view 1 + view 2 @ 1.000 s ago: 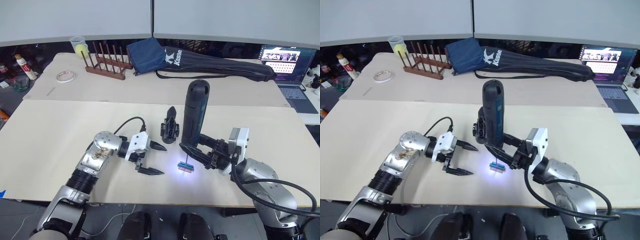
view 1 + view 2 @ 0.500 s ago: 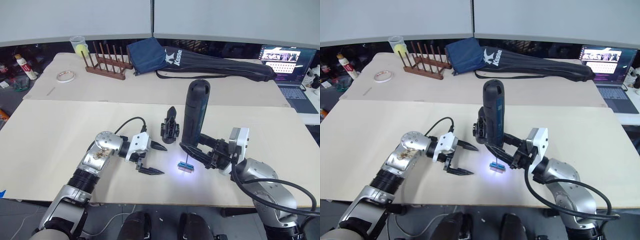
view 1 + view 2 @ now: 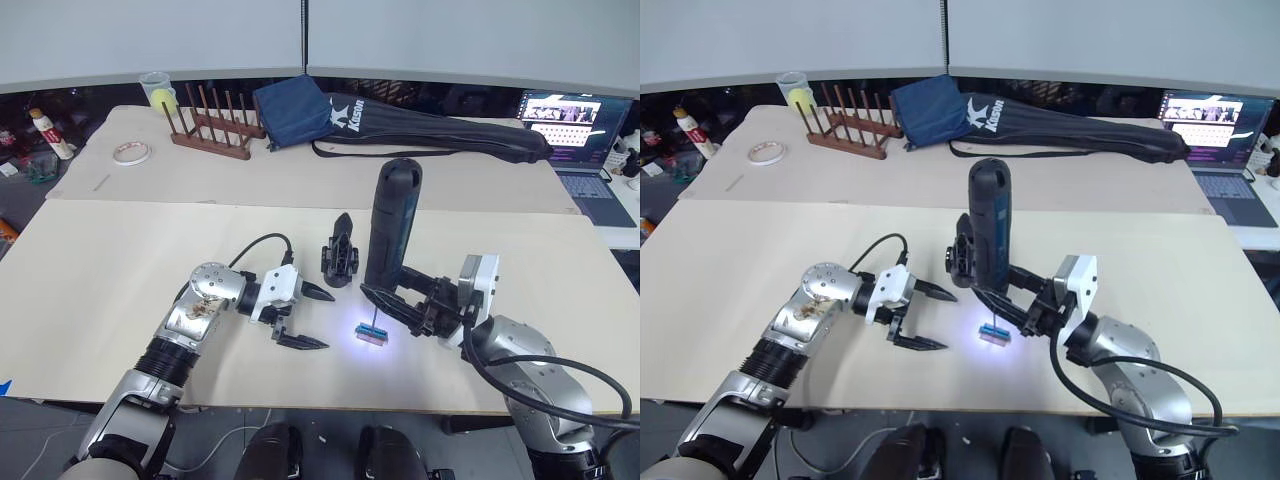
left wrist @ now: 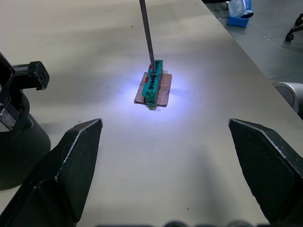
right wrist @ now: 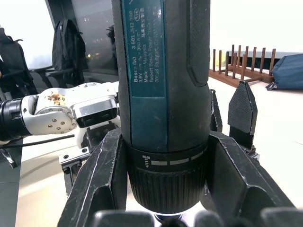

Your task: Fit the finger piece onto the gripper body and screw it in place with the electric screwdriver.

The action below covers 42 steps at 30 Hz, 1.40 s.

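My right gripper is shut on the electric screwdriver and holds it upright, low on its barrel. The thin bit rests on a small green block lit by the white tip light. The gripper body stands on the table just left of the screwdriver, one pointed finger up. My left gripper is open and empty, level with the table, left of the green block.
At the back stand a wooden rack, a blue bag, a long black bag, a tape roll and a cup. A laptop sits far right. The table's front edge runs close below both grippers.
The screwdriver's top has shifted very slightly to the right. The left gripper has not moved.
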{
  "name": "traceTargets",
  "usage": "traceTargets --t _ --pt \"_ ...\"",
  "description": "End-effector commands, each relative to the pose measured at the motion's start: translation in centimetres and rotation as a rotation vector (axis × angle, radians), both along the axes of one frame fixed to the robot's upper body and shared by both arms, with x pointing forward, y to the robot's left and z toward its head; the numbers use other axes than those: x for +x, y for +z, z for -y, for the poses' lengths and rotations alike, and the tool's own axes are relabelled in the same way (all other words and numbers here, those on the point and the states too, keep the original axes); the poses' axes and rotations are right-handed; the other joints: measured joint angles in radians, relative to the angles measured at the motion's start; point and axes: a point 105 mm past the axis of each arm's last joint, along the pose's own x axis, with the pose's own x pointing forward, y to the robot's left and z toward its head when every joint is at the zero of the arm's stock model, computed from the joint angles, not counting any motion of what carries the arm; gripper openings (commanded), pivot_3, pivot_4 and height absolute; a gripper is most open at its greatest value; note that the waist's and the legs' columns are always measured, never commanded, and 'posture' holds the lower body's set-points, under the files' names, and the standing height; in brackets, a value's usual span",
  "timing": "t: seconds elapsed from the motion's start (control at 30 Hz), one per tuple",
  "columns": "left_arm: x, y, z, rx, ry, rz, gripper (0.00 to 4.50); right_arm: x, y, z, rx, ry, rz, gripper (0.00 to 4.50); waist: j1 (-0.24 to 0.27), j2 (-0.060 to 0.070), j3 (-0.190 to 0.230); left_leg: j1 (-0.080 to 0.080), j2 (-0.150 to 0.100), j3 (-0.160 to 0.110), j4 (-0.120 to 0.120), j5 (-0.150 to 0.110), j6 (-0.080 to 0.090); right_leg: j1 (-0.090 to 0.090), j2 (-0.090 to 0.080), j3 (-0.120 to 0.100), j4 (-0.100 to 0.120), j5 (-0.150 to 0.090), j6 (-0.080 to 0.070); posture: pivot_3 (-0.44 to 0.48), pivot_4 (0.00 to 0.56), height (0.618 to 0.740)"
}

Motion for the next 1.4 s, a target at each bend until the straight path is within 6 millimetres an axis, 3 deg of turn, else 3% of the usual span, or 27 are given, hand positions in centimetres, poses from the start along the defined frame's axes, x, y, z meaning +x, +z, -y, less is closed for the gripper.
traceTargets --t 0.03,1.4 --pt "0.08 0.82 0.19 -0.014 -0.010 0.030 4.50 -0.33 2.10 0.13 0.027 0.000 0.108 1.93 0.000 0.000 0.000 0.000 0.000 0.000 0.000 0.000 0.000 0.000 0.000 0.000 0.000 0.000 0.000 0.000 0.150 0.730" --pt "0.37 1.30 0.10 -0.011 0.003 0.043 4.50 -0.08 1.32 -0.06 0.023 0.007 0.068 1.93 0.000 0.000 0.000 0.000 0.000 0.000 0.000 0.000 0.000 0.000 0.000 0.000 0.000 0.000 0.000 0.000 0.150 0.730"
